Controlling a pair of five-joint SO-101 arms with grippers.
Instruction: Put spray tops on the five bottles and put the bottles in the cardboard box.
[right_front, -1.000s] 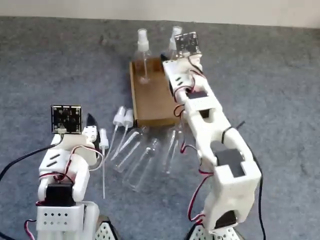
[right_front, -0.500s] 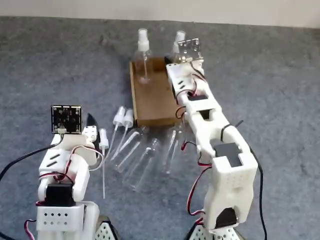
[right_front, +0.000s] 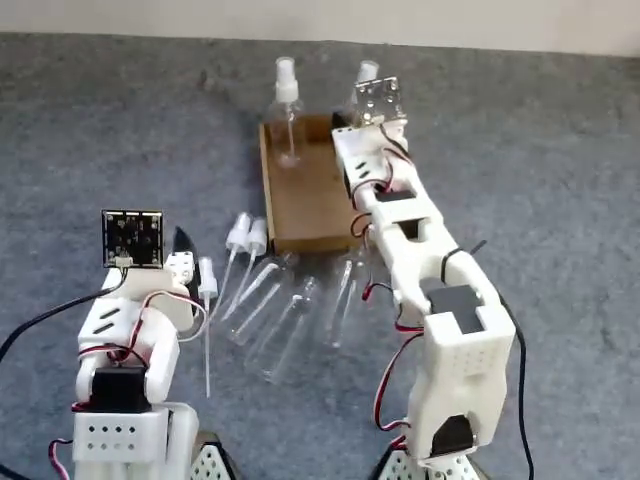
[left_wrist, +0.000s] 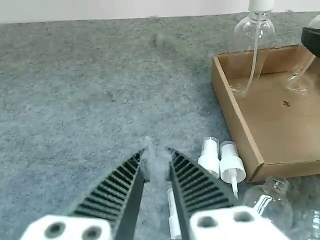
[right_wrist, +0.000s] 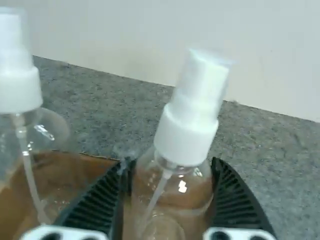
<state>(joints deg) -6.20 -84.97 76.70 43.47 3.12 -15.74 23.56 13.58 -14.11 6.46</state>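
Right tool (right_wrist: 171, 167) releases capped bottle (right_wrist: 192, 115) at far edge of cardboard box (right_wrist: 70, 172).

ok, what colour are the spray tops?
White, clearest on the spray top in the right wrist view.

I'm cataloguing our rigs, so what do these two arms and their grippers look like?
The left arm and right arm are blocky white plastic with black motor sections, looped by red, black and white wires. Each wrist carries a small camera board. The left gripper and right gripper have black, ribbed, wedge-shaped fingers on white mounts.
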